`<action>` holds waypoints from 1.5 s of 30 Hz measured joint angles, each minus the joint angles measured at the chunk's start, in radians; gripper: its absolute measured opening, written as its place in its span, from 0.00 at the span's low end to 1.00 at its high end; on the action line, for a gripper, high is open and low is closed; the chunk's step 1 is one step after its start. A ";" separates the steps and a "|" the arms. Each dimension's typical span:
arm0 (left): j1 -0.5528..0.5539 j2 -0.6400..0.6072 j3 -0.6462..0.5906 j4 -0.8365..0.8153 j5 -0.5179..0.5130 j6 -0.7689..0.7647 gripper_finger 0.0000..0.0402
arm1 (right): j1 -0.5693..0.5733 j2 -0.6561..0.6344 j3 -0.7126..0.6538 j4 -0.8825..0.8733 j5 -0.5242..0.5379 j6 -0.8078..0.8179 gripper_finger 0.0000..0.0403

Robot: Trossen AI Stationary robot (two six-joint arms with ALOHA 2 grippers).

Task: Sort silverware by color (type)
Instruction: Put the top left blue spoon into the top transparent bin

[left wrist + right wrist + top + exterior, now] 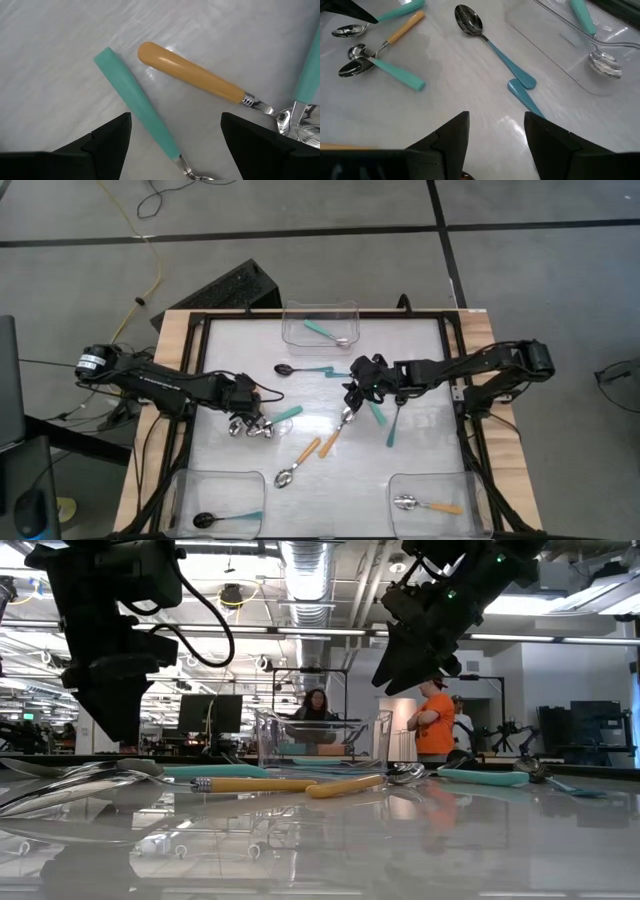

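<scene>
Left gripper [248, 423] hangs with jaws spread wide, holding nothing, directly over a teal-handled spoon [277, 418] on the white table [408, 343]. Seen from above, that spoon's long axis runs diagonally, handle aimed toward the far clear bin [320, 323]. Right gripper [357, 384], jaws partly apart and empty, sits nearer that bin, beside a black-bowled teal spoon [300, 369] lying roughly parallel to the bin's long side, bowl pointing toward the left arm. Two orange-handled spoons [310, 458] lie side by side on the same diagonal, farther from the bin. The bin itself holds a silver-bowled teal spoon [326, 332].

From table height, the glossy surface mirrors the ceiling lights; an orange handle [262, 784] lies crosswise in front of the clear bin [322, 738], and people [432, 718] stand in the lab behind it.

Left wrist camera: a teal handle [137, 102] runs between the dark fingers [100, 145], with an orange handle [192, 73] just beside it, the two rounded ends near each other.

Right wrist camera: the black-bowled spoon [492, 46] lies alongside the bin [580, 45].
</scene>
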 joint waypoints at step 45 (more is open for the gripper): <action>-0.001 0.001 -0.134 0.077 -0.030 -0.173 0.73 | 0.000 0.000 0.000 0.000 0.000 0.001 0.53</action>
